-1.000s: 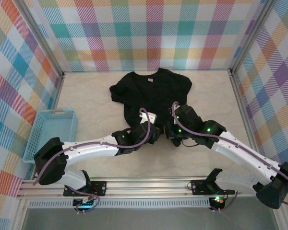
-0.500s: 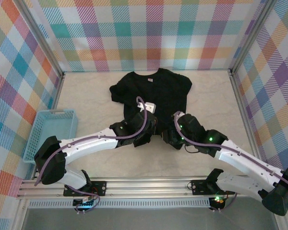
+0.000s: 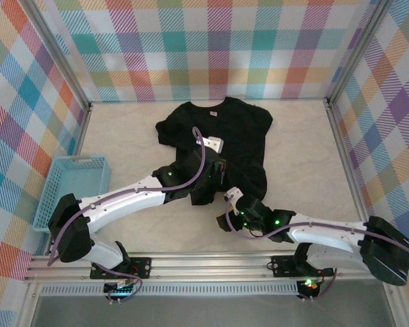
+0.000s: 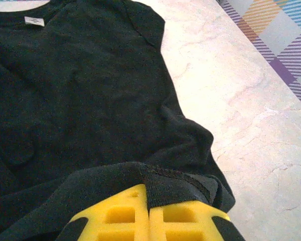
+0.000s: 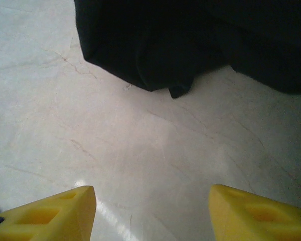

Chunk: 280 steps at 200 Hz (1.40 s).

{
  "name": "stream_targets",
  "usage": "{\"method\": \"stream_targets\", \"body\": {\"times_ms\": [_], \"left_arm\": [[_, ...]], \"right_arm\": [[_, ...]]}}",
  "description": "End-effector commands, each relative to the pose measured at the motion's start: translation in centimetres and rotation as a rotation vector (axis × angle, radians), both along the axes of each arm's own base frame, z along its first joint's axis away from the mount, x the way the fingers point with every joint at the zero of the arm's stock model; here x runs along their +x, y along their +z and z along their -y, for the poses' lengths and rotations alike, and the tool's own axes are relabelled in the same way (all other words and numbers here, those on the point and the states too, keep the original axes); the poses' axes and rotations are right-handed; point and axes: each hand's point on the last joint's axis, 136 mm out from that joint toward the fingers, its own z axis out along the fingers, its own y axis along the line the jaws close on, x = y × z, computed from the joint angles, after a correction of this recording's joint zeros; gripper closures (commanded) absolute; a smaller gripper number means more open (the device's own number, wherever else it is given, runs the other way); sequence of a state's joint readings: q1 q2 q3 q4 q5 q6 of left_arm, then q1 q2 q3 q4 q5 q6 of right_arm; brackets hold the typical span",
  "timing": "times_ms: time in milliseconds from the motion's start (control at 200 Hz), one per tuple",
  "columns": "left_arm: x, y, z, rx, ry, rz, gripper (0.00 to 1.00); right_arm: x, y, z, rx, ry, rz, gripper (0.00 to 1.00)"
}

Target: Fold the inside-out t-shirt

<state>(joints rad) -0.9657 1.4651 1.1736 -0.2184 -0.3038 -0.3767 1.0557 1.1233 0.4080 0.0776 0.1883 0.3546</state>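
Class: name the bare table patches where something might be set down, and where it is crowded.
Widest: table between the t-shirt and the right wall. Smaller: between the shirt and the blue basket. Crowded: near centre, where the left arm and right arm meet by the hem.

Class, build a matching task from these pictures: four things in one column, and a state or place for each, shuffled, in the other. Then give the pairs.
Column one
1. left gripper
2. right gripper
3. t-shirt
4. basket

Column two
A. open above bare table
B. light blue, by the left wall
C. shut on the t-shirt's edge
D. black, lying at the far middle of the table

Pairs: 1-C, 2-A, 3-D, 4-B
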Motion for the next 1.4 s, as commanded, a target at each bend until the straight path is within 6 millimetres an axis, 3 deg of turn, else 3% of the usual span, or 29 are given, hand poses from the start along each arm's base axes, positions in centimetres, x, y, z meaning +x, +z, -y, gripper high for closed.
{"method": "stream_targets", "body": {"times_ms": [0, 170, 390, 545, 805, 1140, 1395], "left_arm": [[-0.1, 2.4, 0.0, -0.035, -0.024, 0.017, 1.00], [-0.7, 3.6, -0.3, -0.054, -0.039, 0.021, 1.00], [-1.7, 4.4, -1.8, -0.034, -0.045, 0.028, 1.00], [-2.6, 5.6, -2.0, -0.060, -0.082, 0.028, 1.00], [-4.1, 7.9, -1.8, -0.083, -0.158, 0.018, 1.00], [-4.6, 13.9, -2.7, -0.154, -0.125, 0.017, 1.00], [-5.7, 19.5, -0.9, -0.283, -0.206, -0.004, 1.00]], "right_arm": [[2.2, 2.8, -3.0, 0.087, 0.019, 0.143, 0.38], [4.3, 0.8, -4.0, -0.008, -0.004, 0.163, 0.37], [8.1, -0.8, -2.3, -0.065, -0.115, 0.139, 0.37], [10.5, -0.1, -1.7, -0.075, -0.162, 0.200, 0.37], [14.7, 2.8, -0.5, -0.040, -0.305, 0.293, 0.37], [21.2, 1.8, 0.9, -0.062, -0.474, 0.250, 0.36], [25.7, 0.6, 0.6, -0.139, -0.543, 0.215, 0.34]]}}
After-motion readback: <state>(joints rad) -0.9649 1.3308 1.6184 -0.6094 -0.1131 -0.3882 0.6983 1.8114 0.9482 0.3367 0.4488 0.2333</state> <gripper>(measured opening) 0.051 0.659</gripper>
